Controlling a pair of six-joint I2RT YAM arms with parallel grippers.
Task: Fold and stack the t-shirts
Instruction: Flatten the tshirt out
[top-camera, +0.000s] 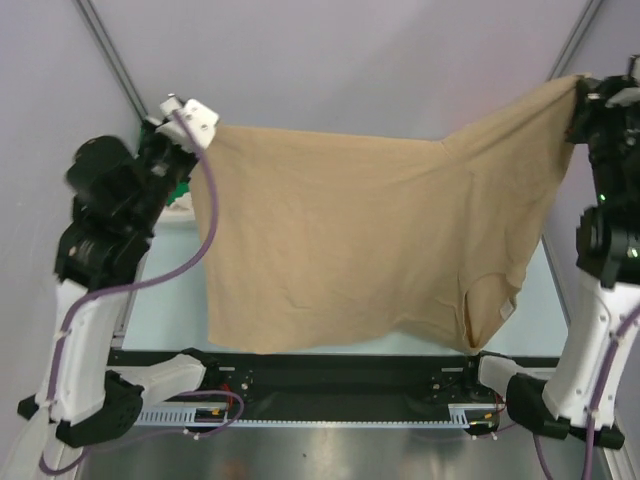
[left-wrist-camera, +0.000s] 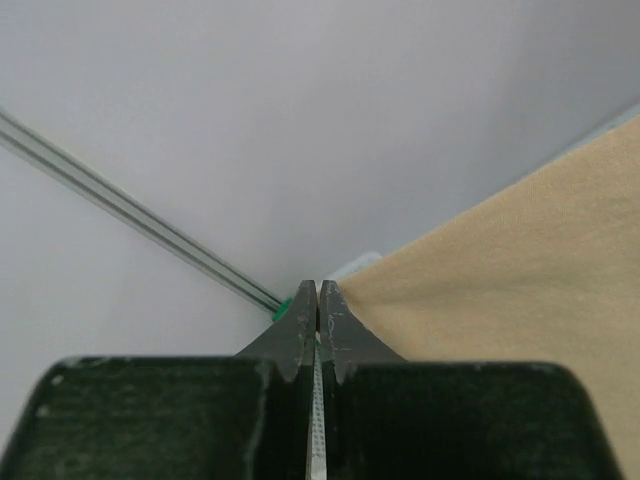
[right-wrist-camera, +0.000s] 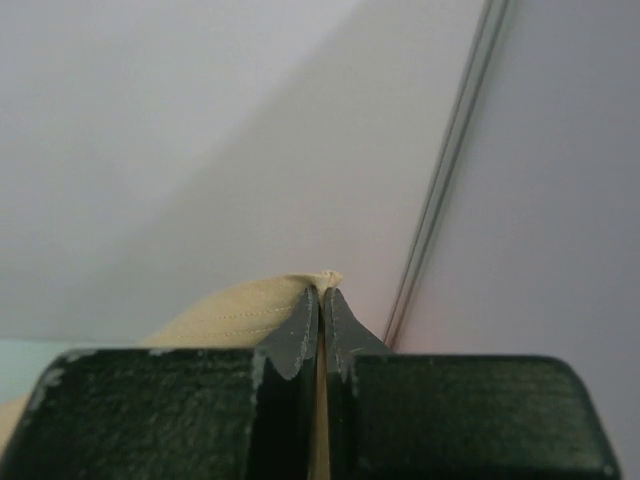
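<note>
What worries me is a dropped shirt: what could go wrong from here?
The right gripper pinches only a small tip of the tan t-shirt, so it might slip out. The left gripper also holds just a corner. The top edge sags between them, so the shirt may land wrinkled when lowered.

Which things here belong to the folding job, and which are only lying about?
Job: tan t-shirt, pinched by left gripper and right gripper; green cloth, mostly hidden, likely another shirt.
Not job: frame pole; purple cable.
</note>
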